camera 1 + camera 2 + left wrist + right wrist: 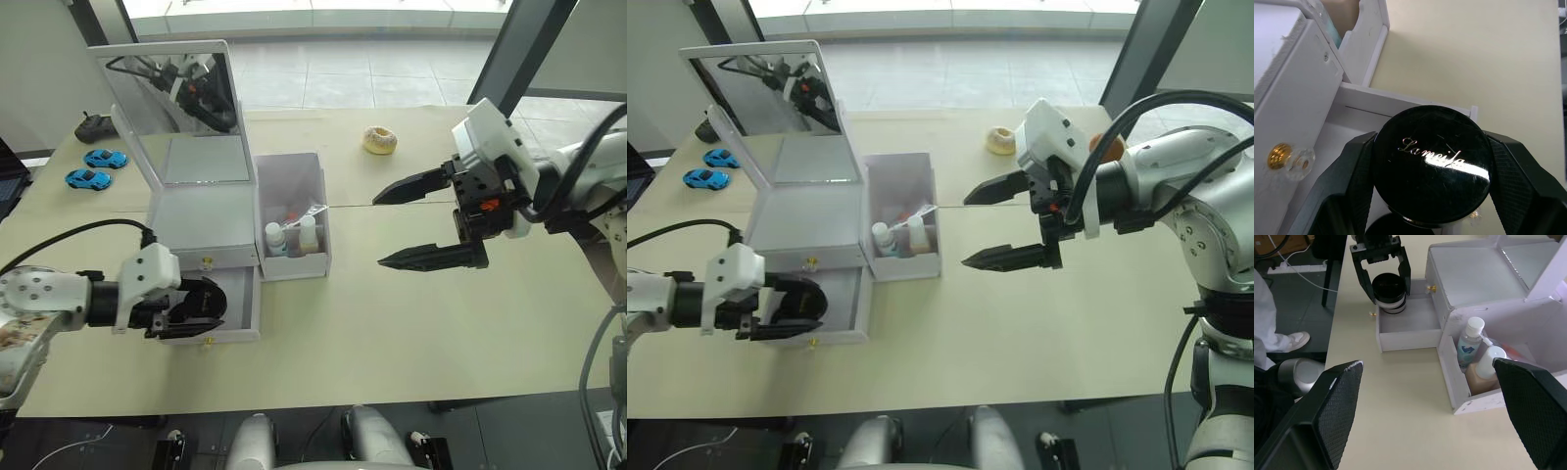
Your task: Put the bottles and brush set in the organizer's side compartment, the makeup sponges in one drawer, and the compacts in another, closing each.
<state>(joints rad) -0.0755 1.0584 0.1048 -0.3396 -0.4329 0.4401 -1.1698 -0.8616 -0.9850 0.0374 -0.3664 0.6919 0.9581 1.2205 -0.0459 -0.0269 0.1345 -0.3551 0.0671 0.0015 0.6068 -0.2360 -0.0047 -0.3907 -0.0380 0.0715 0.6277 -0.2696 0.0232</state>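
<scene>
Lettering on the compact (1432, 164) in the left pincer (1432, 196) reads "Lameila".

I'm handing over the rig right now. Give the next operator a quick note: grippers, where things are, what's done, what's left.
Left gripper: shut on a black compact, held over the open lower drawer.
Right gripper: open, empty, hovering above the table beside the organizer.
Done: bottles stand in the side compartment.
Left: release the compact into the drawer and close it. Sponges and brush set: cannot tell from here.
</scene>
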